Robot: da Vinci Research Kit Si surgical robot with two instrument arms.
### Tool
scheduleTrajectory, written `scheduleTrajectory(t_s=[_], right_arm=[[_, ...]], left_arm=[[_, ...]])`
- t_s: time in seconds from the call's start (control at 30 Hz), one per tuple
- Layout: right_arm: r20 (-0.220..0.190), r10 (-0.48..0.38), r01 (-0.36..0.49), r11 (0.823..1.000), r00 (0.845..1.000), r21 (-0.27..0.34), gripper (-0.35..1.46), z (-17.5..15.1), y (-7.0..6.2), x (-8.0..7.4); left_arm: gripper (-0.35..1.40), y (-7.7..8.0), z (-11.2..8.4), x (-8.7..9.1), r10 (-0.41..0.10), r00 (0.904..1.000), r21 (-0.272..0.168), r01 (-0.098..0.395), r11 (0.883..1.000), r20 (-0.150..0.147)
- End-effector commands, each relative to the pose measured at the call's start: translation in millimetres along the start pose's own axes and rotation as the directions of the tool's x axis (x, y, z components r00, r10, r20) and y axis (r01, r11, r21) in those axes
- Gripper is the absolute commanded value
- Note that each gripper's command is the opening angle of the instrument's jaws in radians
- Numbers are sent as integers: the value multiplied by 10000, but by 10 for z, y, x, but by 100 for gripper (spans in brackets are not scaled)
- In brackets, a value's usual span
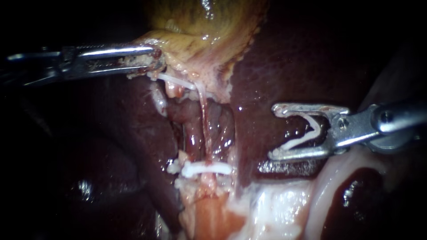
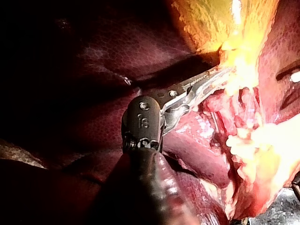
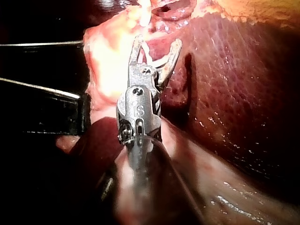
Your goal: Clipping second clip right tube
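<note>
The liver (image 1: 275, 66) is filling most of the endoscope view, dark maroon and wet, w/ the yellow-green gallbladder (image 1: 209, 26) sitting at top centre. Pale fatty tissue (image 1: 275, 204) is lying along the bottom, right of centre.

The L instrument (image 1: 153, 58) is coming in from the left, approx. level. Its jaws are lying closed on the gallbladder's lower edge and gripping that tissue from both sides. The left wrist view (image 2: 225, 75) is showing the same: jaws running ahead into the bright yellow edge.

The R instrument (image 1: 274, 132) is coming in from the right and hovering over the liver. Its jaws are standing wide apart and carrying a white loaded clip (image 1: 316, 129), spread in a V w/ one leg against each jaw. The right wrist view (image 3: 157, 42) is showing the same spread jaws w/ the white legs inside.

A thin pale tube (image 1: 203, 120) is running down from the gallbladder through the opened bed betw. the liver lobes. The R jaws are sitting well apart from it, off to its right.

A white clip on the tube (image 1: 207, 169) is lying crosswise low down, near the pale tissue. A white strip (image 1: 175, 81) is lying just below the L jaws; can't tell whether it's a clip.
</note>
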State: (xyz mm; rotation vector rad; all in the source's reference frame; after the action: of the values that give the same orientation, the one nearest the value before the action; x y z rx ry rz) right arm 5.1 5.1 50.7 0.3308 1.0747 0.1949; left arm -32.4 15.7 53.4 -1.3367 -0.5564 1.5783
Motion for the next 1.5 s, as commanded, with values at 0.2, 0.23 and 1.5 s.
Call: scheduleTrajectory(t_s=[0.2, 0.23, 1.5], right_arm=[[-3, -7, 7, 10000, 10000, 69, 50, 1, 0, 0], [-7, -8, 8, 10000, 10000, 97, 50, 1, 0, 0], [300, 2210, -2220, 9486, 9748, 2254, 46, 116, 21, 39]], left_arm=[[-35, 4, -16, 8, -45, 10000, -83, 45, 10000, 51], [-35, 5, -21, 11, -62, 10000, -105, 63, 9999, 67], [-35, 18, -80, 41, -87, 9997, 179, 91, 9998, -217]])
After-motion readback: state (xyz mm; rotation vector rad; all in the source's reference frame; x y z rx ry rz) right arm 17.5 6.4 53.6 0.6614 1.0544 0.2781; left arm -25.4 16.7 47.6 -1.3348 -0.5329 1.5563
